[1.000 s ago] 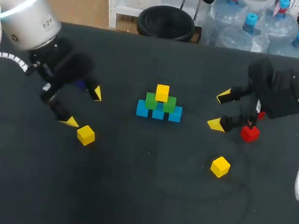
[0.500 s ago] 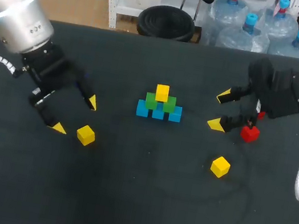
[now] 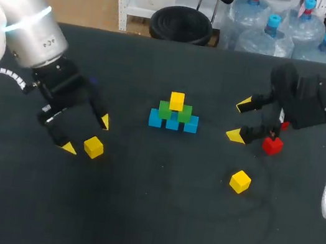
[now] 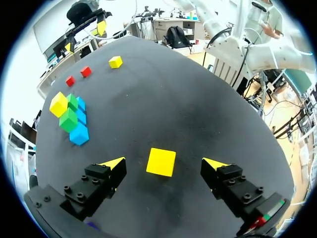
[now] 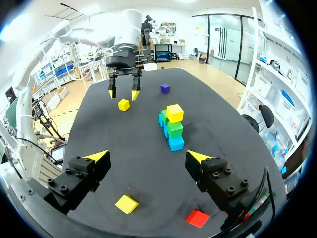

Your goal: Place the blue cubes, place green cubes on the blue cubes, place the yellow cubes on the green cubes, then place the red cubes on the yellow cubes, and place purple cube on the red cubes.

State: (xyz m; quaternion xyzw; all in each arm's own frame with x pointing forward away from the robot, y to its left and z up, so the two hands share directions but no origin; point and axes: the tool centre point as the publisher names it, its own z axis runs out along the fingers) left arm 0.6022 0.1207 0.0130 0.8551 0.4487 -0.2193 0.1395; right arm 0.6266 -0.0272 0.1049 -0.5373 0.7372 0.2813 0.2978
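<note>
The left gripper is spread wide and holds nothing. A yellow cube lies on the worktop below and beyond its two fingertips, touching neither (the left wrist view shows a gap on each side). The right gripper, also wide open and empty, hovers just beside a red cube, well apart from the cube stack.

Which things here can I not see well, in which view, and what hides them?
- Head view: the purple cube is hidden behind the left arm. Only the right wrist view shows it clearly.
- Head view: one red cube is mostly covered by the right gripper. Only a sliver shows.
- Left wrist view: the green cubes partly cover the blue cubes, so the bottom row is not fully seen.
</note>
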